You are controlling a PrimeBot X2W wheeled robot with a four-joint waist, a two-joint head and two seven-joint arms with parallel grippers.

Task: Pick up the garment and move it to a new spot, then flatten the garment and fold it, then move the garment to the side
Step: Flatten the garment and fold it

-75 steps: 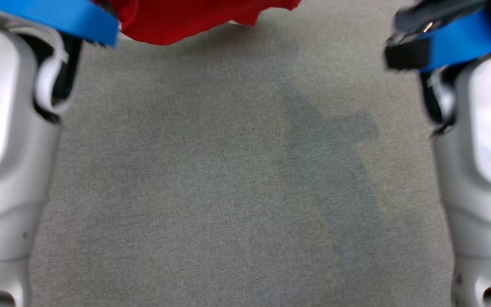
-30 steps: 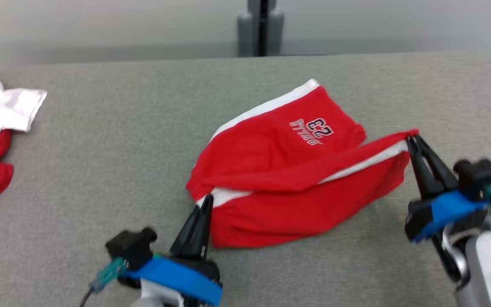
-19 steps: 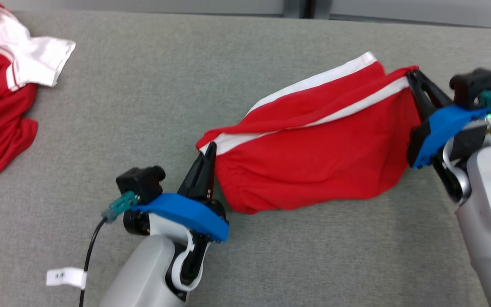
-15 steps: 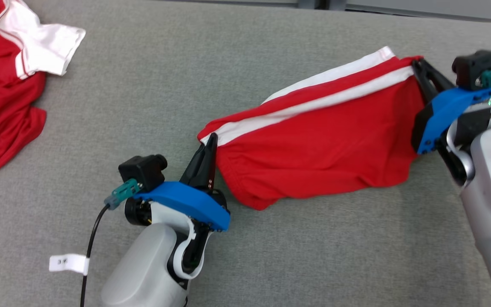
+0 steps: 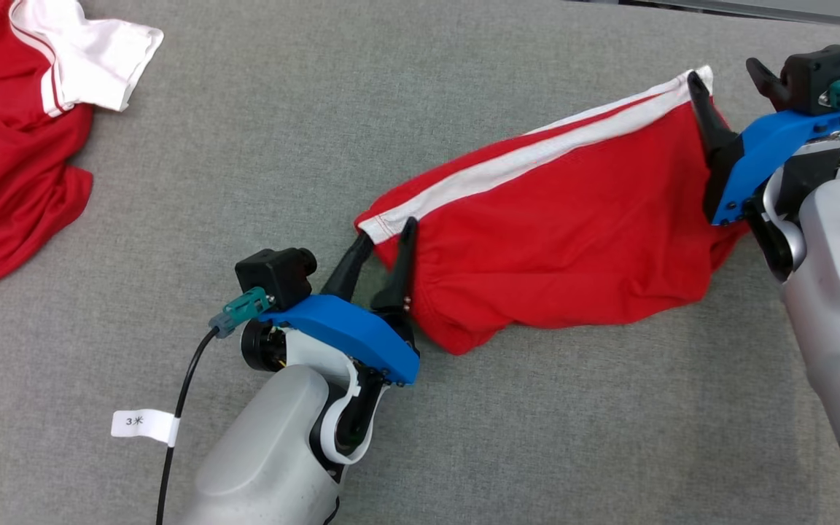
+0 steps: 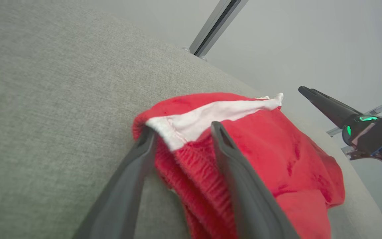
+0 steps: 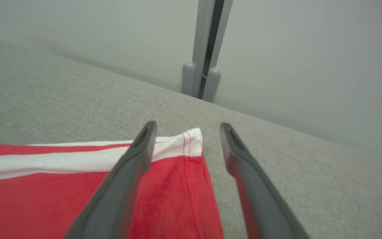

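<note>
The garment [image 5: 558, 226], red shorts with a white side stripe, lies stretched across the grey cloth surface [image 5: 362, 109]. My left gripper [image 5: 385, 239] stands open at its near-left corner, and in the left wrist view that white-edged corner [image 6: 177, 126] lies between the spread fingers [image 6: 134, 166]. My right gripper [image 5: 726, 76] is open at the far-right corner. The right wrist view shows the stitched white corner [image 7: 189, 141] resting on the surface between the spread fingers [image 7: 244, 166], untouched by them.
A second red and white jersey [image 5: 12, 109] lies crumpled at the far left. A cable with a white tag [image 5: 141, 424] hangs by my left forearm. A grey post [image 7: 204, 66] and pale wall stand behind the surface's far edge.
Both grippers have opened and let go of the garment's corners, which now rest on the surface. The head camera has tilted further down.
</note>
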